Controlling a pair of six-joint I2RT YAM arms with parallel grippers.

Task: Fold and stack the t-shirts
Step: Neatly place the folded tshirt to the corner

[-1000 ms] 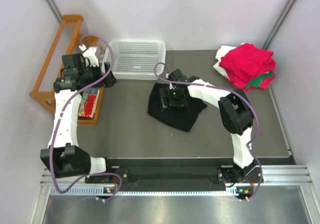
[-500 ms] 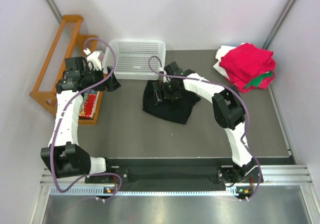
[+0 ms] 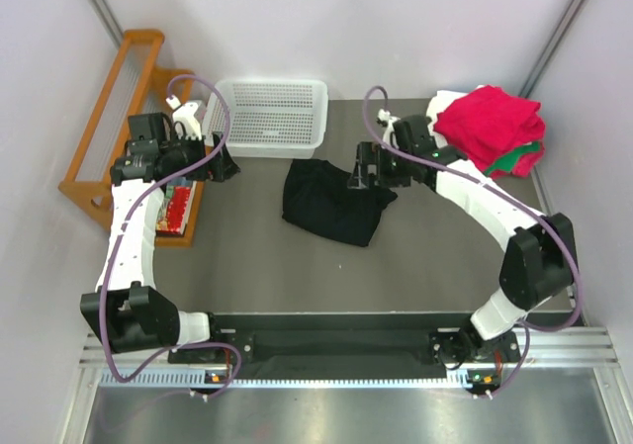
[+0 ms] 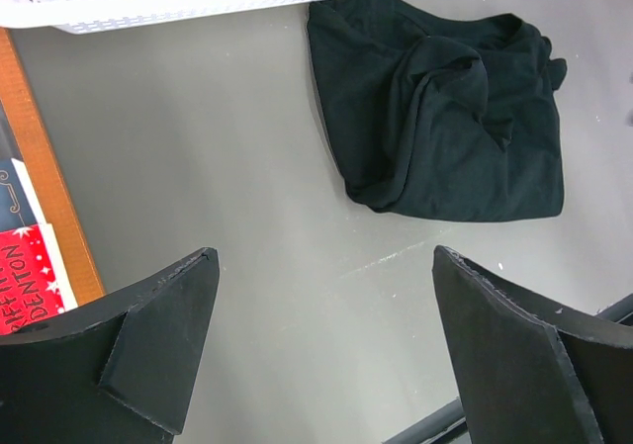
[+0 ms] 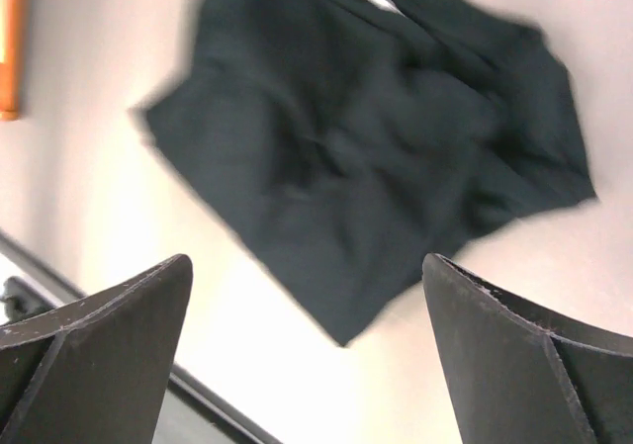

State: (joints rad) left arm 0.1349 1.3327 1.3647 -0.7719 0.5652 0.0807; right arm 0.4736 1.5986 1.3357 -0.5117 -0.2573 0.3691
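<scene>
You have 4 t-shirts on the tabletop: 1 black t-shirt (image 3: pixel 331 202) crumpled near the middle beside 1 white basket (image 3: pixel 272 116), and 1 red t-shirt (image 3: pixel 490 123), 1 green t-shirt (image 3: pixel 512 158) and 1 white t-shirt (image 3: pixel 438 118) piled at the far right corner, while your left gripper (image 3: pixel 222 160) and right gripper (image 3: pixel 362 170) both gape wide, holding nothing.

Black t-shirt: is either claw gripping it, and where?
Neither. Left claw and right claw stand open and empty; the crumpled black cloth t-shirt lies loose.

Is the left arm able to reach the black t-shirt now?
Probably yes: the left gripper is open, with only bare table between it and the black t-shirt; the right gripper hovers over its far side.
</scene>
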